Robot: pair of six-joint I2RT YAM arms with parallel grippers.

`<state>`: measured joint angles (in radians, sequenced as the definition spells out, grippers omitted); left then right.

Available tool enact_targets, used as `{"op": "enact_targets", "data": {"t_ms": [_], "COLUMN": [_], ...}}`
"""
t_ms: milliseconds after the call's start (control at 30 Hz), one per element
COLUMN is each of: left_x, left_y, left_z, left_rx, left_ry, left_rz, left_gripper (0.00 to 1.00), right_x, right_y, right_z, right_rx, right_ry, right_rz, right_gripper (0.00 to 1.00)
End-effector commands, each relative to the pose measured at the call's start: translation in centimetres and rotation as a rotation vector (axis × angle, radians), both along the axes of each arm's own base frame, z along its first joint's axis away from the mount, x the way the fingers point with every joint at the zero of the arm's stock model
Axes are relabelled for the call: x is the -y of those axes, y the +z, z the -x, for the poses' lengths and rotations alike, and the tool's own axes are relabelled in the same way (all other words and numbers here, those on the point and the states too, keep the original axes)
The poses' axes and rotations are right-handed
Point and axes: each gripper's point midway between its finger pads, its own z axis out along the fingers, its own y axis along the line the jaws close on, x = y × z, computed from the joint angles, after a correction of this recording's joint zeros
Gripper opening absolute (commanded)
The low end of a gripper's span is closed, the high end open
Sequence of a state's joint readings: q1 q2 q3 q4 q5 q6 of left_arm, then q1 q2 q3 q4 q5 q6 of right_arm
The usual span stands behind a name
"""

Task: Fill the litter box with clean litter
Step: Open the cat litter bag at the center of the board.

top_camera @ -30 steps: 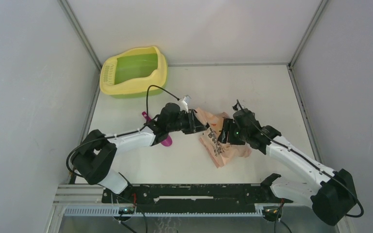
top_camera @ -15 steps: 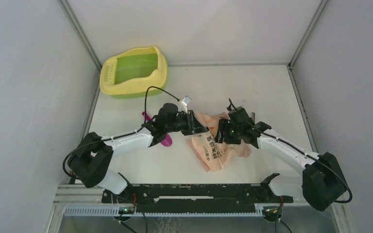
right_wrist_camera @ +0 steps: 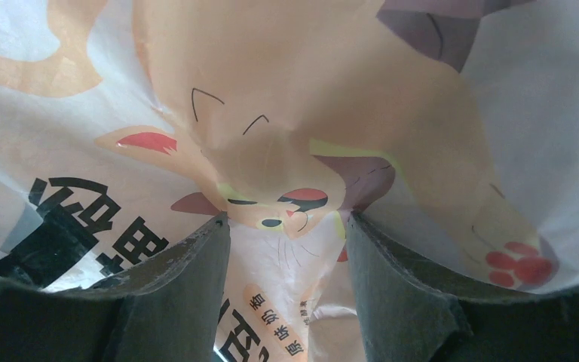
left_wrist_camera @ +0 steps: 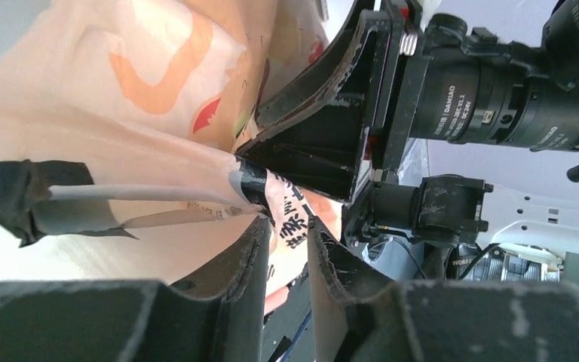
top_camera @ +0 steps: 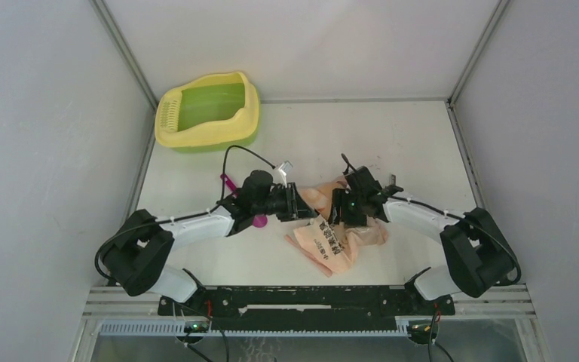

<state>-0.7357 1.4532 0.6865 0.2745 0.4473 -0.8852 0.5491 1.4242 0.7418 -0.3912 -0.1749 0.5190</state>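
Colours: litter box (top_camera: 167,136), yellow rim, green basin; litter bag (top_camera: 332,245), peach, orange cat print, black characters; scoop (top_camera: 258,221), magenta.

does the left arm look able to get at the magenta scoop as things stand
Probably not yet. The magenta scoop lies beneath the left arm, behind its wrist, and the left gripper seems pinched on the litter bag. It would likely have to let go and pull back first.
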Motion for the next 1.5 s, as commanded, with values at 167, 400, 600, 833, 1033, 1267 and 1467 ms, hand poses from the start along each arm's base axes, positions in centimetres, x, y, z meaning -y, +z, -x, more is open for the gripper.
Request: {"op": "enact_targets", "data": {"t_ms": [167,400,600,833,1033,1267,1467], "left_x": [-0.7,-1.5,-2.0,-2.1,-1.4,-1.2,-1.3], "left_y": [-0.4,-0.8,0.0,0.1,1.0,2.0,2.9], "left_z": [1.5,2.2,2.9,2.6,2.4,2.3,2.4], "left_rx": [-0.007,-0.016,-0.006,0.003,0.003,0.011,0.018], "left_ry": [-0.008,-0.001,-0.002,0.001,0.0,-0.004,-0.003], "left_rz": [0.011,-0.001,0.002,-0.008,0.035,0.048,0.065], "left_gripper": [0.3,0.31,0.31,0.32,0.32,0.32,0.32], "right_x": [-1.4,-2.6,-2.7,-1.2,0.6,2.4,2.2], "right_y": [-1.2,-0.7,3.6,7.4,7.8,7.4,7.4], "right_z": [-3.0,-4.6,-3.6,0.1,4.0,7.6,9.3], "right_rx": [0.032,0.056,0.155,0.219,0.207,0.158,0.142], "right_ry": [0.038,0.085,0.125,0.122,0.051,-0.108,-0.222], "right_rz": [0.03,0.029,0.005,-0.014,-0.066,-0.165,-0.295], "right_gripper": [0.66,0.68,0.72,0.78,0.84,0.92,0.96]}}
